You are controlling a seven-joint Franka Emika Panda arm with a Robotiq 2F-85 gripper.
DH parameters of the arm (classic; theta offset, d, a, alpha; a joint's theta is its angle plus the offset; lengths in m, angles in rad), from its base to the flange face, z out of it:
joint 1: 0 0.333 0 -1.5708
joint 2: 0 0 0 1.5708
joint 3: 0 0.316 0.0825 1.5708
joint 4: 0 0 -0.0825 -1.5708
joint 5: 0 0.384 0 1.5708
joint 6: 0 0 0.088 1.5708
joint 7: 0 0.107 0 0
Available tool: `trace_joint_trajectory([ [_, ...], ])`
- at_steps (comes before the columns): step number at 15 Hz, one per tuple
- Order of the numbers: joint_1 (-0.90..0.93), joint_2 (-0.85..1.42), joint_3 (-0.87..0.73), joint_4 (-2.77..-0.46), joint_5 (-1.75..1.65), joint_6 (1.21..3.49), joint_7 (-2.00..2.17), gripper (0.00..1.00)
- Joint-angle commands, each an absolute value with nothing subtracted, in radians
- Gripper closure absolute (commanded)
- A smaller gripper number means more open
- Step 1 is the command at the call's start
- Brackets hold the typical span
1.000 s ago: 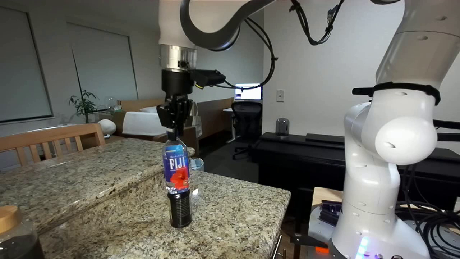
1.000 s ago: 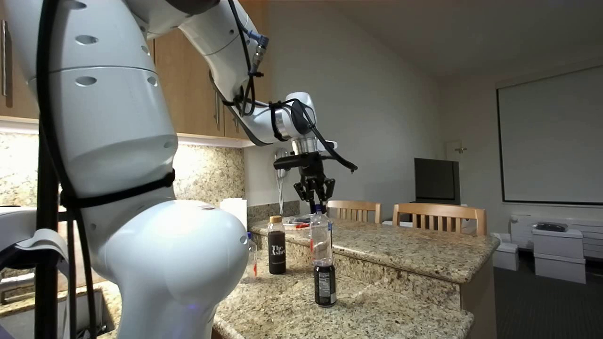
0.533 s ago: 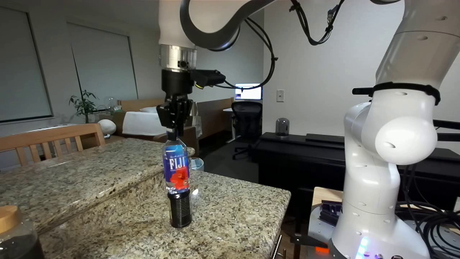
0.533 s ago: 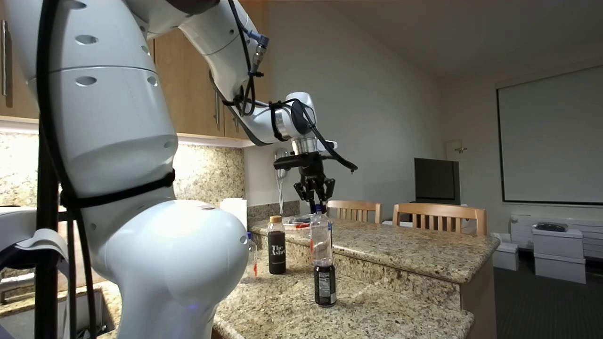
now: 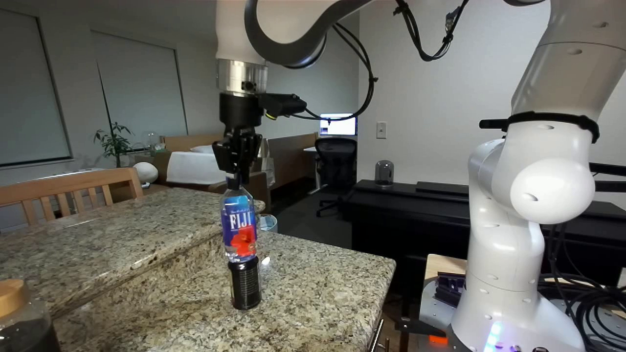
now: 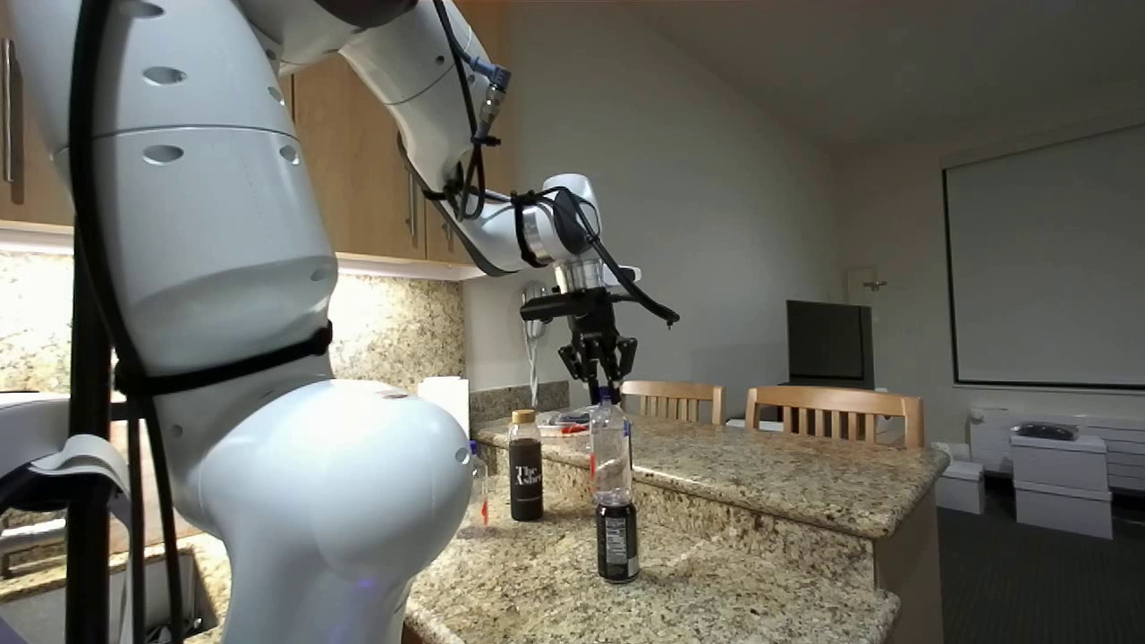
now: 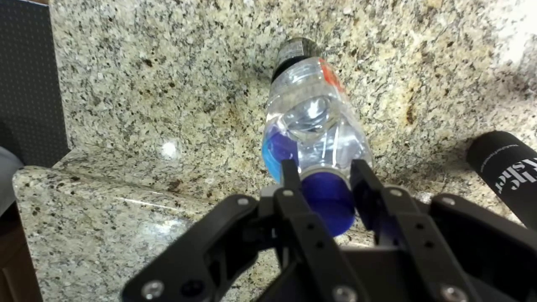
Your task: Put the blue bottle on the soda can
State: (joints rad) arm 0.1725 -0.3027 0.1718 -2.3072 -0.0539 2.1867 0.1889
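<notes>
The blue bottle (image 5: 239,225) stands about upright over the dark soda can (image 5: 245,283); they also show in an exterior view as bottle (image 6: 611,456) and can (image 6: 617,543). Its base is at the can's top rim, slightly off to one side in an exterior view. I cannot tell whether its full weight rests there. My gripper (image 5: 234,185) points down from above, its fingers (image 7: 289,176) on either side of the blue cap (image 7: 329,201). In the wrist view the bottle (image 7: 314,109) hides most of the can (image 7: 295,48).
A dark bottle with a wooden cap (image 6: 526,474) stands on the same granite counter (image 6: 537,581), and also shows in the wrist view (image 7: 507,172). A clear bottle with a blue cap (image 6: 477,487) is partly behind the arm. A raised granite ledge (image 6: 787,474) runs behind the can.
The gripper and the bottle have shifted together very slightly, up and to the left in an exterior view. The soda can has stayed where it was.
</notes>
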Motion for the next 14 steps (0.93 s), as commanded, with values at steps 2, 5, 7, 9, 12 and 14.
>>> trace_joint_trajectory([
  [2, 0.160, -0.311, 0.179, -2.289, -0.054, 2.174, 0.177, 0.85],
  [5, 0.159, -0.310, 0.178, -2.291, -0.056, 2.174, 0.177, 0.85],
  [7, 0.157, -0.311, 0.176, -2.292, -0.056, 2.172, 0.178, 0.85],
  [9, 0.155, -0.310, 0.176, -2.293, -0.056, 2.170, 0.179, 0.85],
  [12, 0.156, -0.310, 0.173, -2.296, -0.052, 2.175, 0.176, 0.85],
  [14, 0.158, -0.307, 0.172, -2.298, -0.048, 2.180, 0.171, 0.85],
])
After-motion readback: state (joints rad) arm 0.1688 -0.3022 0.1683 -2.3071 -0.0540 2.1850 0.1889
